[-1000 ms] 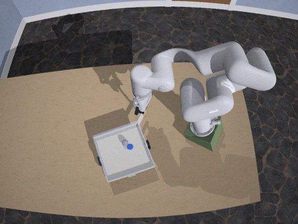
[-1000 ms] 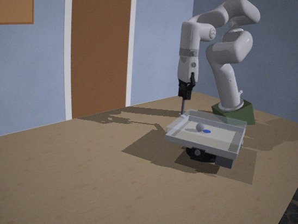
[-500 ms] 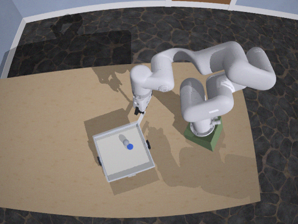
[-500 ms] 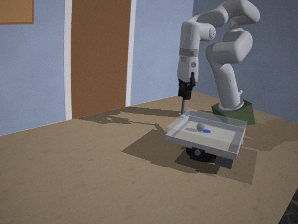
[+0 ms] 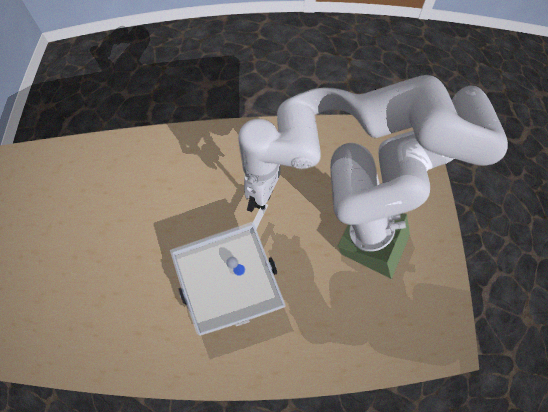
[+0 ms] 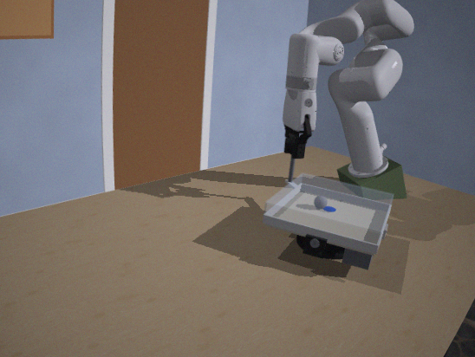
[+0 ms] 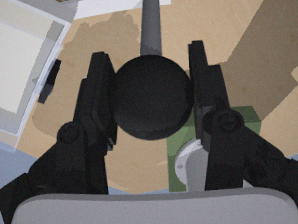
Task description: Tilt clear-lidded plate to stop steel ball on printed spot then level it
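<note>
Plate (image 5: 200, 292), square with low grey walls and a clear lid, is sitting near the middle of a tan wooden table (image 5: 90, 240), raised above it on a dark pivot mount (image 6: 316, 246). In the exterior view its near-left edge is sitting slightly higher than its far-right side, so it is looking a little tilted.

Inside, a steel ball (image 5: 232, 261) is resting just beside a blue printed spot (image 5: 239, 270). In the top view the ball is lying at about 11 o'clock from the spot, touching or slightly overlapping its edge, not centred on it.

A thin grey handle rod (image 6: 291, 171) is rising upright from a small tab at the plate's far corner, at about 1 o'clock from the plate's centre in the top view. A dark round knob (image 7: 152, 96) is capping the rod.

The gripper (image 7: 152, 90) is pointing straight down over that corner, and its black fingers are standing partly open, clamping the knob from both sides.

The white arm (image 5: 400, 115) is bending over from a green base block (image 5: 395, 260) at about 3 o'clock from the plate. Behind the table are standing a blue wall (image 6: 251, 78) and a brown door (image 6: 158, 87).
</note>
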`<action>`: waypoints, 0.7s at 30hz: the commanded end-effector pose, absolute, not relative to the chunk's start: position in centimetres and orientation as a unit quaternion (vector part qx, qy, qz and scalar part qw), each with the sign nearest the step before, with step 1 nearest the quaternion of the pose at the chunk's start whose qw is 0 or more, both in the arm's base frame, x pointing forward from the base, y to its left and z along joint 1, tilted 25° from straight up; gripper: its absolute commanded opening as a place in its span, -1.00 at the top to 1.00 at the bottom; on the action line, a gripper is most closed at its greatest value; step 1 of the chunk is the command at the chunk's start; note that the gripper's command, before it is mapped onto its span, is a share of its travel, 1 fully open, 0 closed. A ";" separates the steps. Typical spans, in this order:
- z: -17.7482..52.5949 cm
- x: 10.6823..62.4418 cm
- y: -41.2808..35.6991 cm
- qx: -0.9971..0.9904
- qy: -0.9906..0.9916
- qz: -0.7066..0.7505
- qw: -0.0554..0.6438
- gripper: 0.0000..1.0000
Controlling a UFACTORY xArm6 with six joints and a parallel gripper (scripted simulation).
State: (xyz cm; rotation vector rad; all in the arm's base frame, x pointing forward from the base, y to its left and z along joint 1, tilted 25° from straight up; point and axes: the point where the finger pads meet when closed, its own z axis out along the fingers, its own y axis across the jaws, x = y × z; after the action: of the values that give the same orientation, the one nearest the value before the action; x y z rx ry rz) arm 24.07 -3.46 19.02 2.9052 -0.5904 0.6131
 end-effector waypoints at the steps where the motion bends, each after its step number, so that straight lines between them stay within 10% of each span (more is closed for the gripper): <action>1: 19.1 24.2 -3.5 0.957 -0.195 0.206 0.056 1.00; 21: 19.1 24.0 -3.4 0.957 -0.195 0.206 0.056 1.00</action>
State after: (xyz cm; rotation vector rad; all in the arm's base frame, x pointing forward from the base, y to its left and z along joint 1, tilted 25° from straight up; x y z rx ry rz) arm 24.07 -3.48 18.99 2.9049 -0.5904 0.6231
